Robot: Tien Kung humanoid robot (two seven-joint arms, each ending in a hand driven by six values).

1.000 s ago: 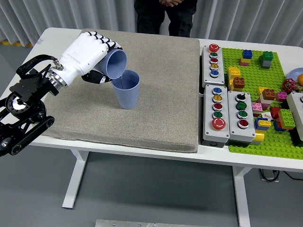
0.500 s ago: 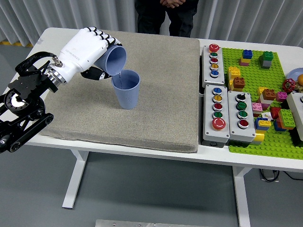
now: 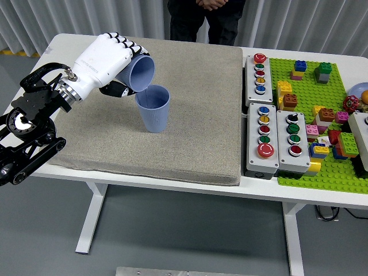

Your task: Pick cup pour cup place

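My left hand [image 3: 109,69], white with black fingertips, is shut on a blue cup [image 3: 141,72]. It holds the cup tipped on its side, mouth facing right and down, just above and left of a second blue cup [image 3: 153,109]. That second cup stands upright on the grey mat [image 3: 190,132]. The tipped cup's rim is close to the standing cup's rim. My right arm is not in view.
Button boxes [image 3: 260,73], [image 3: 280,141] stand right of the mat. A green baseplate [image 3: 333,103] with several bricks lies at the far right. A person in dark clothes [image 3: 204,17] stands at the table's far side.
My left hand with the tipped cup rose slightly and shifted a little left over the last second. The standing cup has not moved.
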